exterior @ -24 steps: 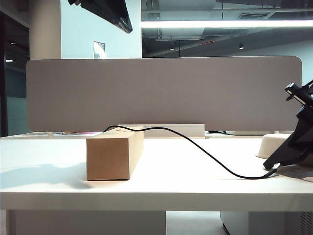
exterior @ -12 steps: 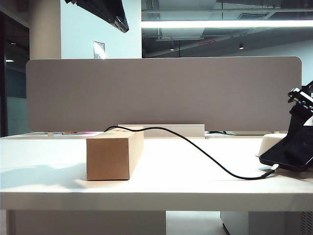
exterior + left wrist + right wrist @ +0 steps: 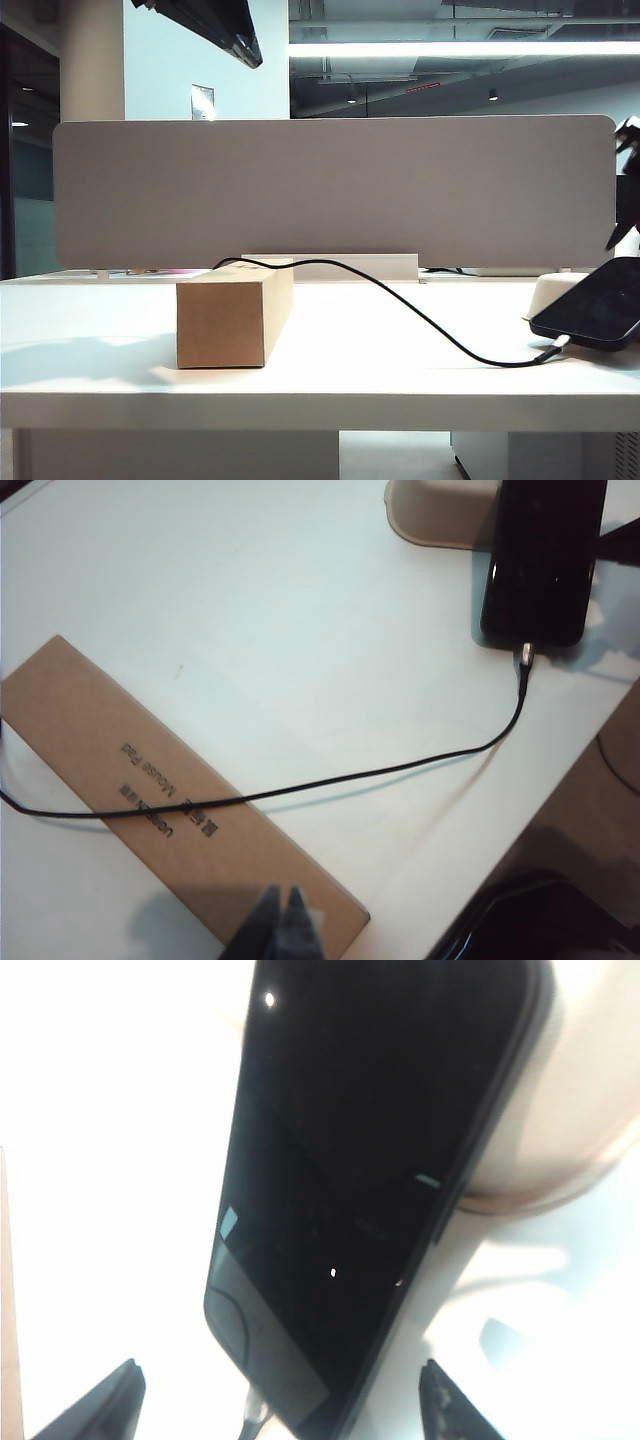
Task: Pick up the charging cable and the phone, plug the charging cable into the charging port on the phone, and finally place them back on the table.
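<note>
Glossy black phone (image 3: pixel 592 312), charging cable (image 3: pixel 400 300) plugged in, leans on beige tray (image 3: pixel 552 297) at white counter (image 3: pixel 320 375) right; right pincer (image 3: pixel 280 1400) spread above it, left pincer (image 3: pixel 283 927) pressed together over cardboard box (image 3: pixel 150 800).

Glossy black phone (image 3: pixel 592 312), thin black charging cable (image 3: pixel 400 302) with a silver-grey plug tip (image 3: pixel 526 656), plain tan cardboard box (image 3: pixel 233 312) printed in dark lettering, beige tray (image 3: pixel 440 512), white surface (image 3: pixel 350 380), grey divider panel (image 3: pixel 330 190).

Phone (image 3: pixel 370 1170) beyond open right claw (image 3: pixel 282 1400)
</note>
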`<action>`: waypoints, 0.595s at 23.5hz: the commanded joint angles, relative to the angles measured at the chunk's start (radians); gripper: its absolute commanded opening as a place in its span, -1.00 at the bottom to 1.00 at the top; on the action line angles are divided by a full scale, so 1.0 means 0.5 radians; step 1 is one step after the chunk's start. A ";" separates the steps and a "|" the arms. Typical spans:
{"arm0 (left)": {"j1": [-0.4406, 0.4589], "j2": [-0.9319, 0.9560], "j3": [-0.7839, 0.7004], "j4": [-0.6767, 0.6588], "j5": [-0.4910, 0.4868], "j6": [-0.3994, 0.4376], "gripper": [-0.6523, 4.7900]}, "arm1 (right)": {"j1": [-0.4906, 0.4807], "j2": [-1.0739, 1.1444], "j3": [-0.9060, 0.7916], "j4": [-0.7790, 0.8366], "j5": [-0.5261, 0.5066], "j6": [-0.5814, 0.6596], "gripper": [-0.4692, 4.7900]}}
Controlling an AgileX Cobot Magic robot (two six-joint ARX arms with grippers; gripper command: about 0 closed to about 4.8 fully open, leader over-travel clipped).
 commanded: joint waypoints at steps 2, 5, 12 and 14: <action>-0.002 -0.011 -0.041 -0.009 -0.002 0.005 -0.78 | 0.005 -0.311 -0.040 -0.046 0.103 -0.172 0.04; -0.002 -0.016 -0.079 -0.006 0.052 0.000 -0.78 | 0.007 -0.585 -0.105 -0.056 0.236 -0.316 -0.58; -0.002 -0.133 -0.172 0.060 0.087 -0.002 -0.78 | 0.006 -1.173 -0.333 -0.060 0.529 -0.587 -0.84; -0.002 -0.159 -0.194 0.082 0.086 -0.003 -0.78 | 0.007 -1.262 -0.381 -0.053 0.536 -0.598 -0.84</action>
